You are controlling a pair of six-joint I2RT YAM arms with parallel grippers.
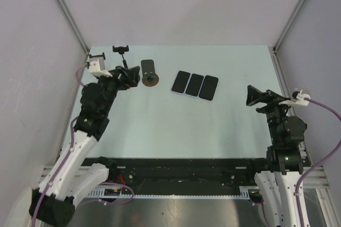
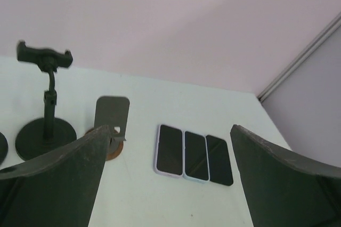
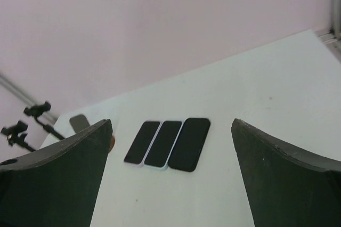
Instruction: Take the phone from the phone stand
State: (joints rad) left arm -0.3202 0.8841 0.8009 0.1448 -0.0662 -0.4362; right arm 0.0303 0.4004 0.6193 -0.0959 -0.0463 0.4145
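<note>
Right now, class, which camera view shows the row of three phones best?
The left wrist view: the three phones look largest there, with nothing in front of them. The top external view shows them whole but small, from above. The right wrist view shows them whole too, but more slanted.

Bright, soft even light, faint shadows, wrist views hazy, near foreground out of focus

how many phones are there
3, flat on the table in a tight row: left phone, middle phone, right phone. None appears hidden.
</note>
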